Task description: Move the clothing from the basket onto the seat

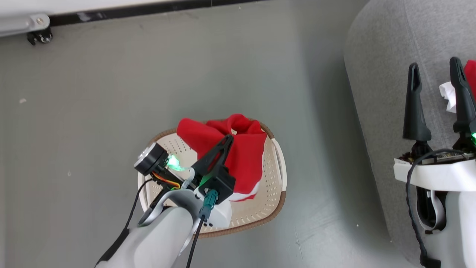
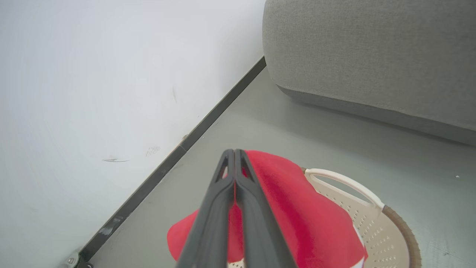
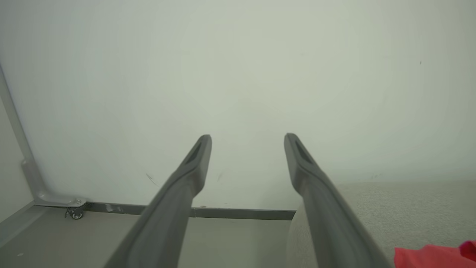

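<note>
Item under transfer: one red garment with white trim at its lower hem. It lies bunched and heaped in the basket, directly under and ahead of the left hand, with one fold spilling over the far rim. It is soft and limp, and is judged likely to sag and trail when raised.

Left hand: clenched, fingers pressed together at the tips. A sliver of red cloth shows between them in the left wrist view, but it lies beyond the tips, and the hand is judged to be holding nothing.

Step in hand: the pick-up from the basket, grip not yet made.

Next move calls for: a grip on the garment and a lift high enough that the hanging hem clears the rim, then a carry to the right of the left hand, across the bare floor to the seat.

Right hand: released, fingers spread wide, holding nothing, poised over the seat. A second red garment lies just beside its outer finger.
</note>
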### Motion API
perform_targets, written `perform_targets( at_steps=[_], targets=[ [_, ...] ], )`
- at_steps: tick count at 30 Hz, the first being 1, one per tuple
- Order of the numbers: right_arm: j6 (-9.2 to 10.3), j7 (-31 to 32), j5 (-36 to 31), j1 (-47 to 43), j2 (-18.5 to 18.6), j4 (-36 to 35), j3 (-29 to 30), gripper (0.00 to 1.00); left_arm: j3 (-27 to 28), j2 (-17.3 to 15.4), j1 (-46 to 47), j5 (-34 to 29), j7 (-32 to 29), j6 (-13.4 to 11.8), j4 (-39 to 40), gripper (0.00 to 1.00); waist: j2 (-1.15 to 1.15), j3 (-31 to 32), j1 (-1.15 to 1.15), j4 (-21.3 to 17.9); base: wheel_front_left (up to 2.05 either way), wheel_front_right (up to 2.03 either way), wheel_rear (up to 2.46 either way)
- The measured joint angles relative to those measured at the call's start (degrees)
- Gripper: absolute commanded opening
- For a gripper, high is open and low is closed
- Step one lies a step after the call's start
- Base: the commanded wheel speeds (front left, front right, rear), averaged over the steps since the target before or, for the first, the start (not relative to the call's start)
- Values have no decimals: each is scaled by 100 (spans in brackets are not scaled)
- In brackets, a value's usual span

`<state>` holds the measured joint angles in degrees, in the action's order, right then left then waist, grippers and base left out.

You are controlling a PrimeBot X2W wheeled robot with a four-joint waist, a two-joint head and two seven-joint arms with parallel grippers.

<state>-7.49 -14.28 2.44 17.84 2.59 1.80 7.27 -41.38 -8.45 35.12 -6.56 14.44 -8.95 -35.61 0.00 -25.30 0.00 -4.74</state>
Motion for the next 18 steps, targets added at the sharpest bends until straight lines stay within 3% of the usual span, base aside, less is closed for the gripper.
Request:
perform_targets(
  at_steps=[2, 3, 5, 6, 7, 18],
  targets=[
    [0, 0, -23, -95, -1, 4, 15, 100, 0, -3, -101, 94, 2, 41, 45, 0, 0, 126, 0, 11, 0, 0, 0],
    [0, 1, -37, -127, -1, 3, 19, 100, 0, -7, -140, 101, 2, 42, 71, 16, 0, 166, 0, 14, 0, 0, 0],
    [0, 1, -47, -172, -2, 3, 21, 100, 0, -5, -205, 130, 3, 47, 130, 71, 0, 240, 0, 16, 0, 0, 0],
    [0, 2, -48, -184, -2, 0, 25, 100, 0, -5, -230, 147, 3, 49, 151, 92, 0, 276, 0, 16, 0, 0, 0],
    [0, 15, -48, -208, -1, -9, 30, 100, 3, -9, -252, 159, 3, 67, 179, 100, 0, 309, 0, 16, 0, 0, 0],
    [0, 118, -56, -411, -3, -141, 47, 100, 212, -22, -534, 475, 3, 41, 555, 100, 0, 606, 0, 23, 0, 0, 0]
  ],
)
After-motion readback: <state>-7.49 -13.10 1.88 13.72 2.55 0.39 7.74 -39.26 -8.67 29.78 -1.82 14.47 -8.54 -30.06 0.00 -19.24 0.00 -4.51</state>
